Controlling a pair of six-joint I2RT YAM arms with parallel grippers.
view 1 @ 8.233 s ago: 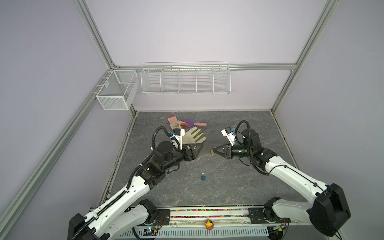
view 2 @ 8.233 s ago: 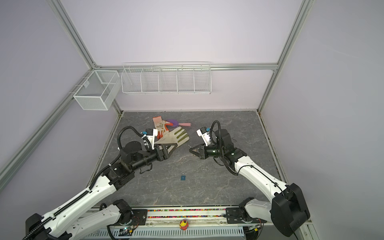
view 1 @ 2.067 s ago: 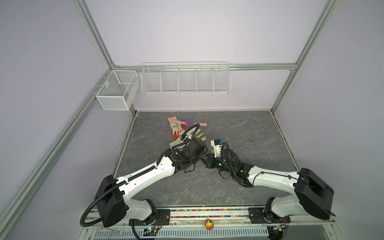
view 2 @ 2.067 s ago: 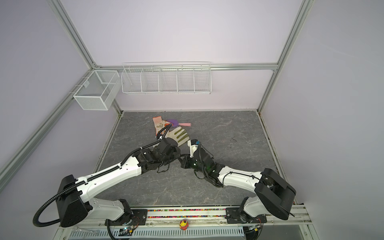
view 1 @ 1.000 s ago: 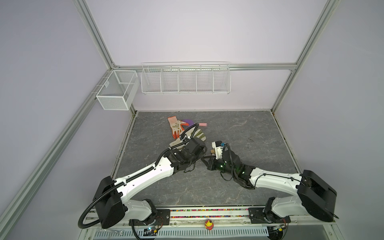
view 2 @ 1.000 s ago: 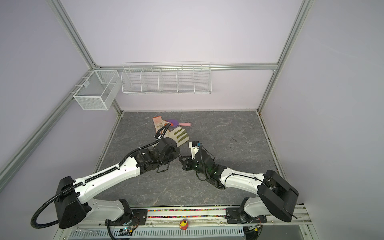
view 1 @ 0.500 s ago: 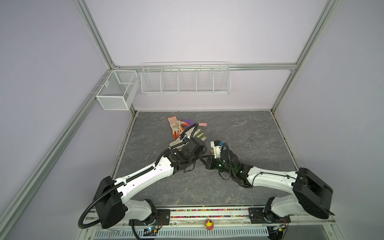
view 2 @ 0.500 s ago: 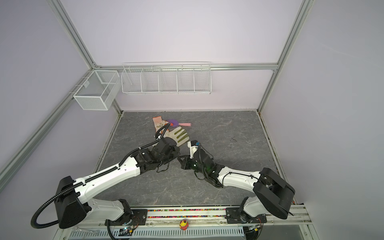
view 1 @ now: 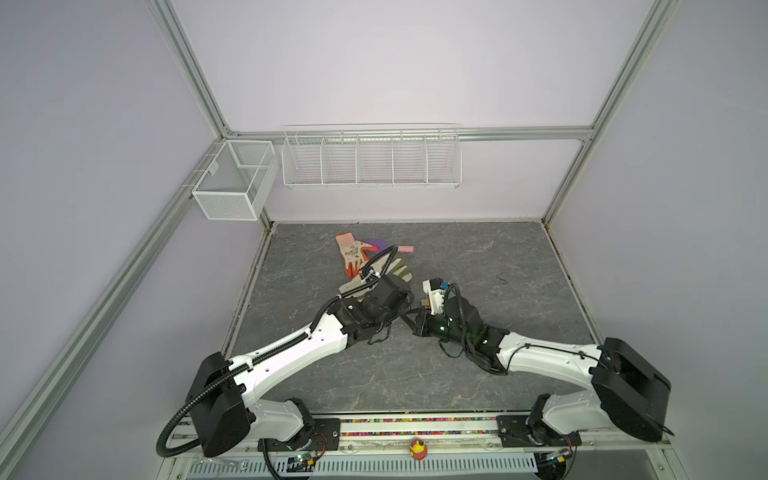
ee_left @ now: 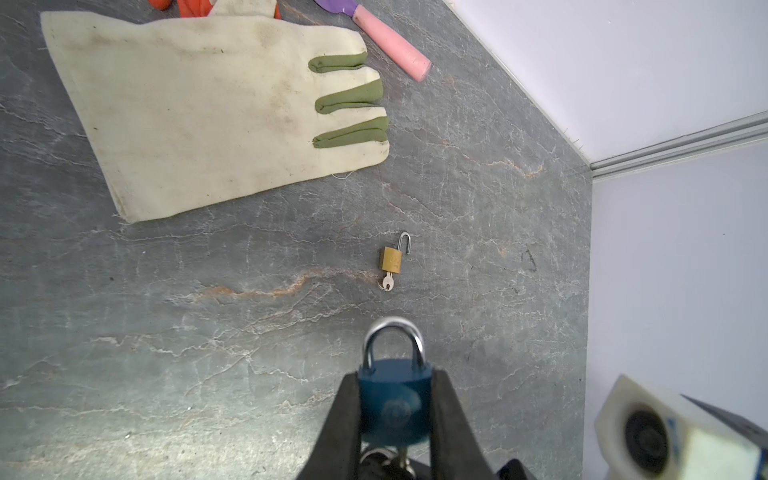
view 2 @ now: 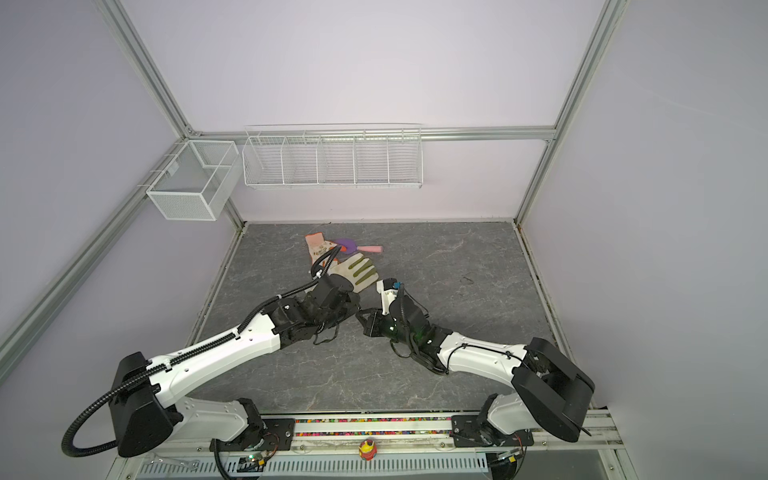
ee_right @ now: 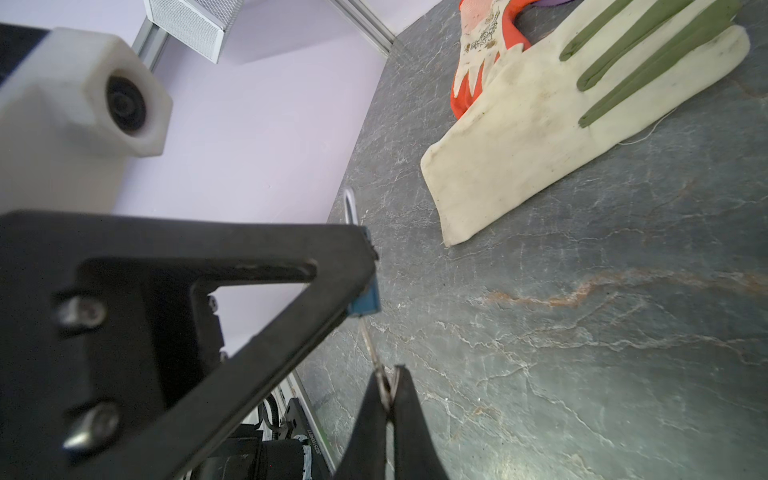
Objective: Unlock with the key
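Observation:
My left gripper (ee_left: 395,382) is shut on the sides of a blue padlock (ee_left: 395,401), held above the grey table with its silver shackle (ee_left: 394,336) closed. A thin metal key (ee_right: 370,340) runs from the underside of that padlock (ee_right: 368,299) to my right gripper (ee_right: 388,384), which is shut on the key's head. In both top views the left gripper (view 1: 400,311) (view 2: 352,312) and the right gripper (view 1: 415,321) (view 2: 365,322) meet tip to tip near the table's middle. The padlock is too small to make out there.
A small brass padlock (ee_left: 392,259) with an open shackle and its own key lies on the table just beyond. A cream glove with green fingers (ee_left: 208,116) (view 2: 357,270), an orange glove (view 1: 351,253) and a purple and pink tool (view 2: 359,248) lie behind. Wire baskets (view 1: 370,160) hang on the back wall.
Since the oldest frames both arms have come together at the table's middle. Over the last second they have barely moved, and both grips are unchanged.

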